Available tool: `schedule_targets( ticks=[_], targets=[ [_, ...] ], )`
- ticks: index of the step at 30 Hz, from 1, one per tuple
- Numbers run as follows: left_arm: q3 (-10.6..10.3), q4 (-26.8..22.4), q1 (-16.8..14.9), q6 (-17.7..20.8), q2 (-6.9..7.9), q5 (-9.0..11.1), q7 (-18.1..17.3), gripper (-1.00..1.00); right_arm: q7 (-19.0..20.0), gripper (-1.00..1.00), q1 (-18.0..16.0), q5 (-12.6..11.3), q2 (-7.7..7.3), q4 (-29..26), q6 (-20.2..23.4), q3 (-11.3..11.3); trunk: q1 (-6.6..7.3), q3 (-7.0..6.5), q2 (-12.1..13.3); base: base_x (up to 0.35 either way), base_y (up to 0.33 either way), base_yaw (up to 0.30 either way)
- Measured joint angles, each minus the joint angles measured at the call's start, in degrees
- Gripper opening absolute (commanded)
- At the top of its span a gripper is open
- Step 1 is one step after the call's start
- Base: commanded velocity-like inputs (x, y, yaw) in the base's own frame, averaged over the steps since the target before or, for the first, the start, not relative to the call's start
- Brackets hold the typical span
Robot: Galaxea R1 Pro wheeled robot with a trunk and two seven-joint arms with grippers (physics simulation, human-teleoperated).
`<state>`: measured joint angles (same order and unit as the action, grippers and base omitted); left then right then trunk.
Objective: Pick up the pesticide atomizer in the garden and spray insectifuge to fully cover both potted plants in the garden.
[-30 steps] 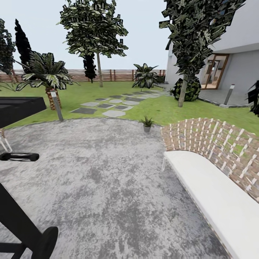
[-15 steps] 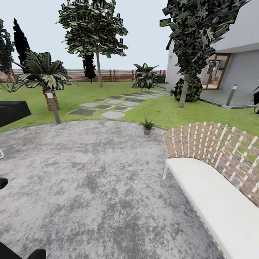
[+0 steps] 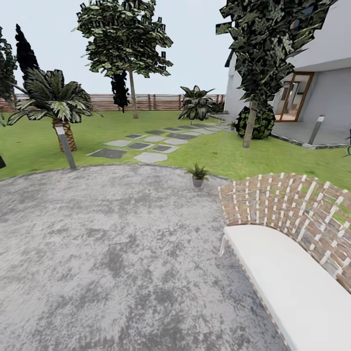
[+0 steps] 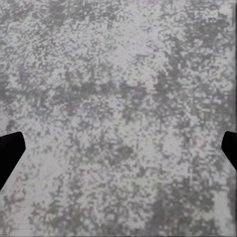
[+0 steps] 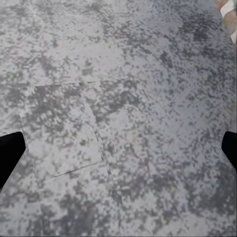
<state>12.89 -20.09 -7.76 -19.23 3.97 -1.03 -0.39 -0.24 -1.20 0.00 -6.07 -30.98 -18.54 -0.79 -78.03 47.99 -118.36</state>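
My view has moved forward, dropping the dark table out of frame. One potted plant [image 3: 197, 174] sits at the patio's [image 3: 122, 253] far edge. Both grippers [image 4: 118, 148] [image 5: 118, 148] hang wide open, empty; I'm searching for the atomizer.

plain matte black claw fingertips [image 4: 10, 153], no markings visible.

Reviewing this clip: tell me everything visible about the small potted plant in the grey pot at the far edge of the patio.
The small potted plant is a low rosette of pointed green leaves spreading up and outward from a little grey tapered pot. It stands upright at the far rim of the round grey speckled patio, just where the paving meets the green lawn. Nothing touches it; the woven brown bench with a white seat is nearby, apart from it. Finer leaf detail is too small to tell.
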Motion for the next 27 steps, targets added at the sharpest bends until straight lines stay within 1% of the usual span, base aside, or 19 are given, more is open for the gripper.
schedule_targets(
  ticks=[4,15,27],
  targets=[
    [0.0,0.0,0.0,0.0,0.00,0.0,0.0,1.00,0.0,1.00,0.0,0.0,0.00,0.0,0.0,0.0,0.00,0.00,0.0,0.340,-0.039,0.110],
    [0.0,0.0,0.0,0.0,0.00,0.0,0.0,1.00,0.0,1.00,0.0,0.0,0.00,0.0,0.0,0.0,0.00,0.00,0.0,0.340,-0.002,0.255],
    [0.0,0.0,0.0,0.0,0.00,0.0,0.0,1.00,0.0,1.00,0.0,0.0,0.00,0.0,0.0,0.0,0.00,0.00,0.0,0.340,0.000,0.017]
  ],
)
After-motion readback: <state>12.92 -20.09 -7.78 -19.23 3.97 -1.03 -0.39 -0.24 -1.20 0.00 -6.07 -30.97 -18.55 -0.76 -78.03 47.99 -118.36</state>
